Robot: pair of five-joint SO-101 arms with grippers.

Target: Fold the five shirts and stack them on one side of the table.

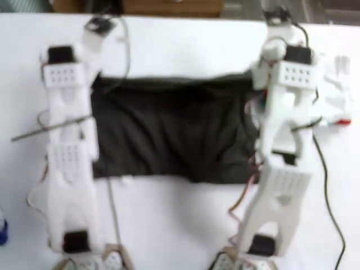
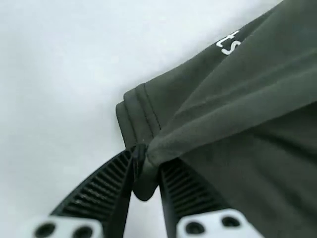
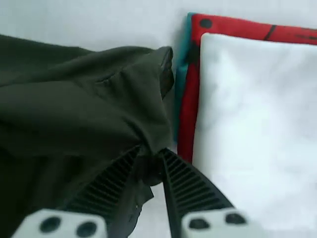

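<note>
Dark shirt [image 1: 174, 129], one: lies mid-table [image 1: 180, 225], long axis left–right, between two arms.
Left gripper [image 2: 146, 168]: clamped on its left end by a hemmed corner.
Right gripper [image 3: 148, 168]: clamped on its right end.
Folded stack, right of it, three counted: white shirt [image 3: 252, 109], red shirt [image 3: 233, 25], teal shirt [image 3: 181, 74].

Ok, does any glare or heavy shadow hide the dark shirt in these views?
High view: bright white table, dark shirt shows little fold detail. Left wrist view: even light, hem stitching visible near the left hand. Right wrist view: shadow under the shirt edge beside the folded stack; no glare.
</note>
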